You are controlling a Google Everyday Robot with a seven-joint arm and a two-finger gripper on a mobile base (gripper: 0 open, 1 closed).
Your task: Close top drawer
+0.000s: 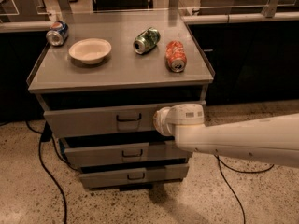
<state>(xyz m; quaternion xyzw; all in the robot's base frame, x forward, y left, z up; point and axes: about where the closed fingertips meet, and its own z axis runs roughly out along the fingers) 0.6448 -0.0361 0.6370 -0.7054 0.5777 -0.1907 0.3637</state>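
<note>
One grey cabinet (pixel 121 71) was logged, with three drawers stacked in it. The top drawer (pixel 88 121) was the uppermost and largest, directly under the cabinet top. It was seen partly pulled out, with a dark gap showing above its front panel. One dark wire handle (pixel 128 118) was noted at its centre. The middle drawer (pixel 105 154) and bottom drawer (pixel 112 177) were found at 6 o'clock from it, each with one like handle and each also standing a little proud. One white arm (pixel 243 141) was seen entering from 3 o'clock. The gripper (pixel 161 121) was placed against the top drawer's front, just at 3 o'clock of the handle. Contact looked likely but was not confirmed, and whether it was spread or closed could not be told, as it was hidden behind the wrist. Three cans were counted lying on the cabinet top: the blue can (pixel 57 33) at 10 o'clock of the surface, the green can (pixel 146 40) near 2 and the red can (pixel 175 56) at 3. One white bowl (pixel 90 50) was seen between the blue and green cans. Two dark cables (pixel 41 160) were noted on the speckled floor, one on each side of the cabinet.
</note>
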